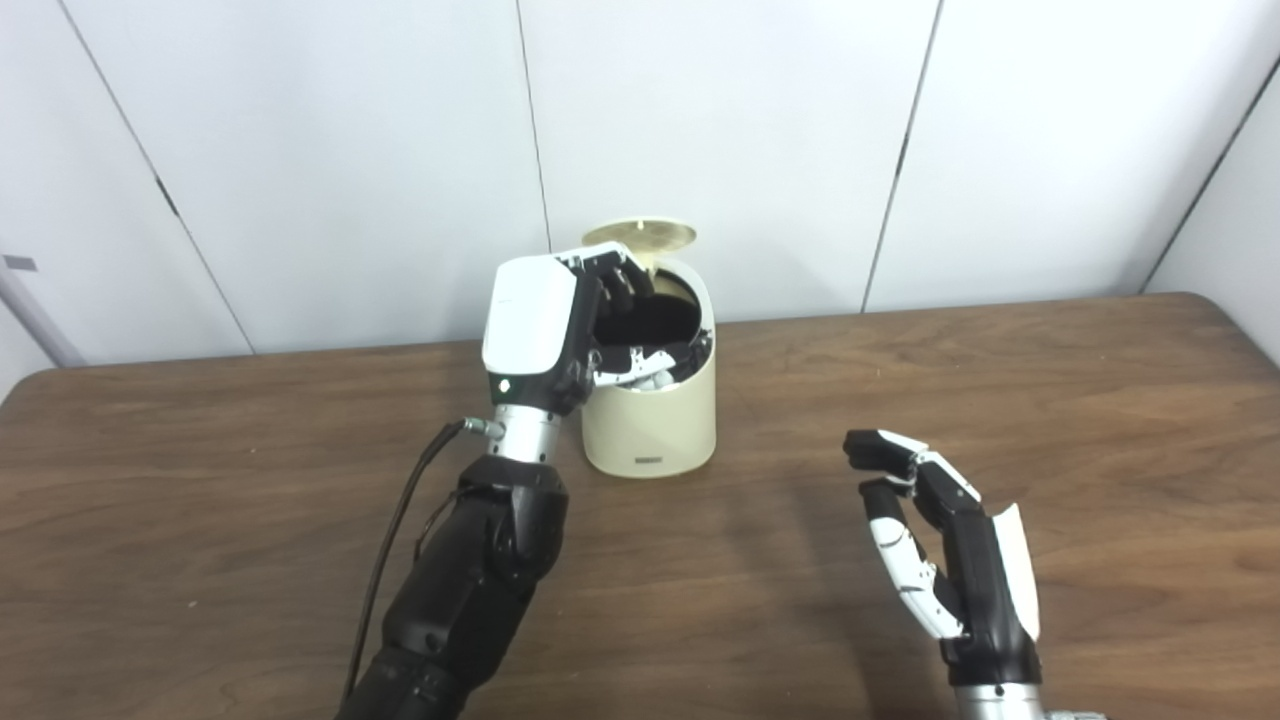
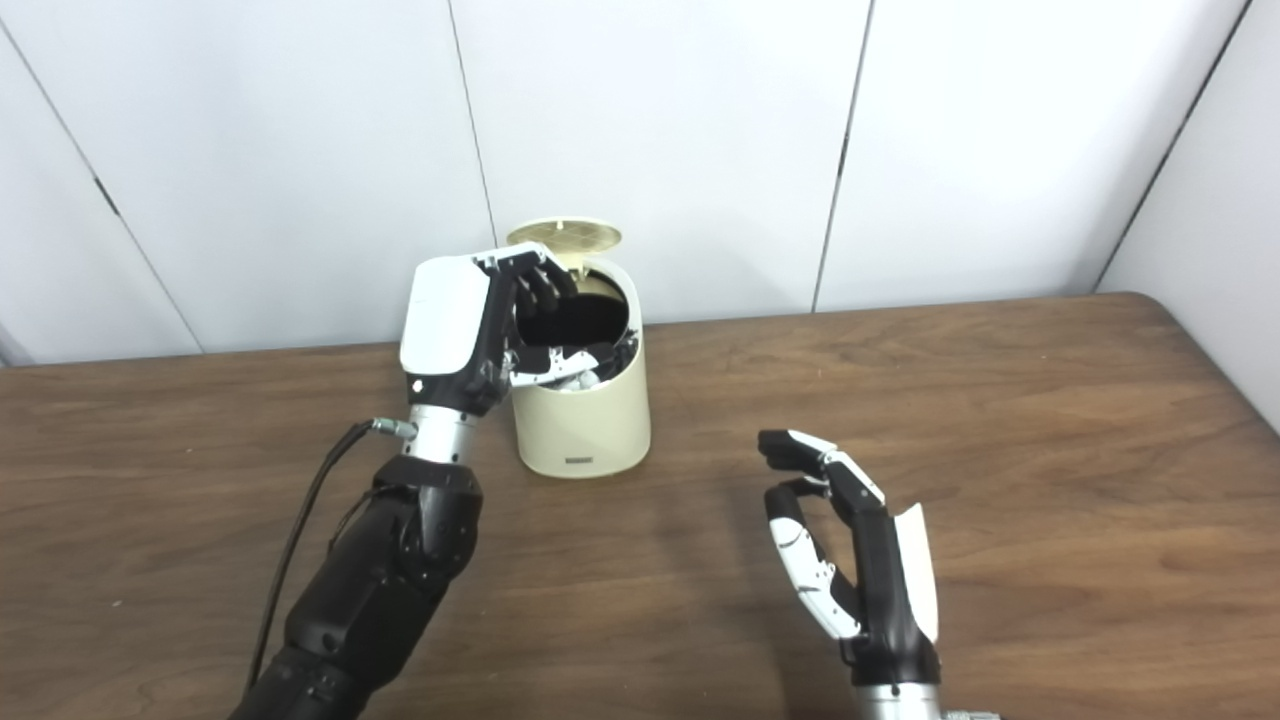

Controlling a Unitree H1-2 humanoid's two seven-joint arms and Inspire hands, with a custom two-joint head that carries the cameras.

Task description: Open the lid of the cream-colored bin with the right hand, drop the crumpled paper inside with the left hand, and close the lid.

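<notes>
Left eye view: a round, smooth cream bin (image 1: 650, 420) stands on the wood-grain table (image 1: 1000, 400), its disc lid (image 1: 640, 236) tipped up at 12 o'clock. The left hand (image 1: 560, 330) curls over the dark mouth; whether its fingers (image 1: 625, 285) grip anything I cannot tell. Right eye view: the right hand (image 2: 850, 550), at 4 o'clock from the bin, is empty with fingers spread; a bit of white paper shows at the bin's mouth.

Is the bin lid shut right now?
No, the lid stands raised behind the cream-colored bin's dark open mouth.
</notes>
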